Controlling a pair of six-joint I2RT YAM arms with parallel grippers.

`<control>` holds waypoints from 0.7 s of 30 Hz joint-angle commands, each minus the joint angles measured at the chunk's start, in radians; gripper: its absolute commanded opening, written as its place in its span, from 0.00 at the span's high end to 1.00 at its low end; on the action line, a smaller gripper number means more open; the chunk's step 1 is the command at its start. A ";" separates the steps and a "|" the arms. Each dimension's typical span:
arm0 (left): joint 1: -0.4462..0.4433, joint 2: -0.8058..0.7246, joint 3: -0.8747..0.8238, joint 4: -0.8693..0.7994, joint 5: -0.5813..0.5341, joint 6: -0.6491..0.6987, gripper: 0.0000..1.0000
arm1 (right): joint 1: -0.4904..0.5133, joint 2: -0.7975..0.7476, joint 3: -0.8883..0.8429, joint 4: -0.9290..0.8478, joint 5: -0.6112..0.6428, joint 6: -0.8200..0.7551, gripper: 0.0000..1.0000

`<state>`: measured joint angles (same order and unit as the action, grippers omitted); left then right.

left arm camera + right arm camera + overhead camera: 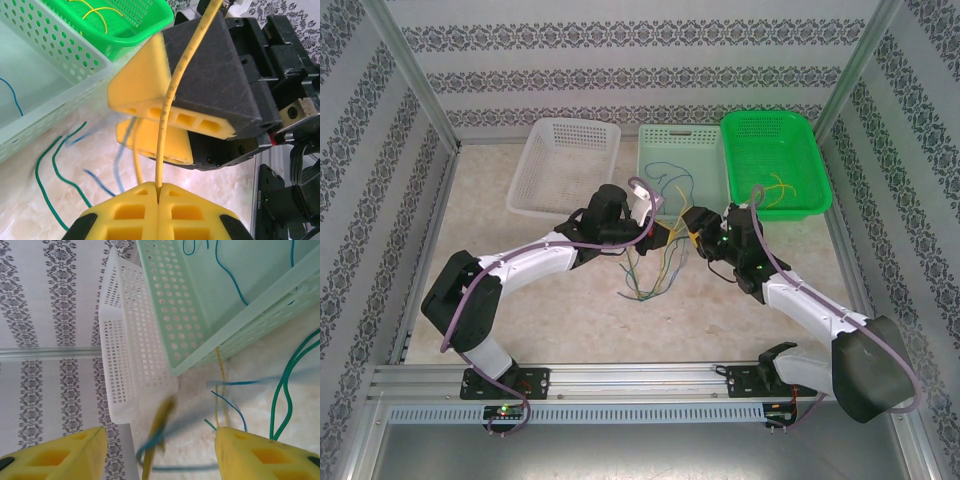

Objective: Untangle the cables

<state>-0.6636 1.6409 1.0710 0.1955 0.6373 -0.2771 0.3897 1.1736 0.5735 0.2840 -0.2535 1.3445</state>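
My left gripper [159, 187] is shut on a yellow cable [167, 100], which runs up from the pinch and across the dark body of my right gripper [116, 117]. That gripper hangs open just in front of it. From above, the left gripper [665, 235] and right gripper [692, 238] nearly meet over the table's middle, with a loose tangle of cables [655, 270] hanging and lying below them. In the right wrist view the right gripper [160, 460] stands wide open. A blurred yellow and blue cable [160, 425] hangs between its fingers, not pinched. Green cables [282, 390] lie on the table.
Three baskets stand along the back: a white basket [525, 185], a mint basket [650, 165] with blue cables inside, and a green basket [820, 190] with yellow cables inside. Patterned walls and metal posts close in the table.
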 commanded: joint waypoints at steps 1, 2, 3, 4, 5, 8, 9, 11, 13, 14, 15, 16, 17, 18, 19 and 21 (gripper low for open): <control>-0.016 -0.013 -0.003 0.043 0.041 0.011 1.00 | -0.005 -0.005 0.005 0.046 -0.064 0.034 0.40; -0.016 -0.012 -0.002 0.050 0.046 0.009 1.00 | -0.005 0.004 0.014 0.044 -0.075 0.035 0.40; -0.016 -0.010 -0.001 0.057 0.047 0.008 1.00 | -0.002 0.017 0.026 0.042 -0.091 0.035 0.40; -0.016 -0.008 0.004 0.058 0.046 0.008 1.00 | 0.000 0.030 0.037 0.042 -0.104 0.037 0.40; -0.016 -0.007 0.008 0.054 0.043 0.007 1.00 | 0.003 0.042 0.044 0.038 -0.115 0.040 0.40; -0.016 0.003 0.032 0.030 0.041 0.013 1.00 | 0.015 0.069 0.046 0.040 -0.112 0.044 0.41; -0.017 0.007 0.035 0.028 0.041 0.012 1.00 | 0.016 0.073 0.046 0.039 -0.104 0.038 0.43; -0.018 0.009 0.036 0.034 0.041 0.010 1.00 | 0.018 0.081 0.048 0.040 -0.088 0.026 0.53; -0.019 0.008 0.035 0.033 0.038 0.009 1.00 | 0.021 0.083 0.061 0.014 -0.069 -0.007 0.73; -0.019 0.007 0.035 0.032 0.034 0.009 1.00 | 0.022 0.080 0.068 -0.008 -0.056 -0.026 0.83; -0.018 0.004 0.032 0.031 0.025 0.009 1.00 | 0.024 0.077 0.079 -0.041 -0.043 -0.050 0.92; -0.018 -0.002 0.030 0.028 0.011 0.008 1.00 | 0.024 0.073 0.086 -0.066 -0.031 -0.070 0.99; -0.018 -0.009 0.028 0.023 -0.006 0.008 1.00 | 0.023 0.068 0.085 -0.079 -0.026 -0.083 1.00; -0.019 -0.019 0.026 0.015 -0.032 0.008 1.00 | 0.022 0.062 0.087 -0.102 -0.019 -0.103 1.00; -0.017 -0.035 0.026 0.009 -0.061 0.007 1.00 | 0.020 0.053 0.095 -0.150 -0.004 -0.130 1.00; -0.011 -0.068 0.030 -0.009 -0.125 0.003 1.00 | 0.024 0.034 0.122 -0.279 0.046 -0.210 1.00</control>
<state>-0.6678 1.6371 1.0718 0.1879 0.5972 -0.2779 0.4038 1.2419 0.6518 0.1730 -0.2802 1.2591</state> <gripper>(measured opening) 0.049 0.075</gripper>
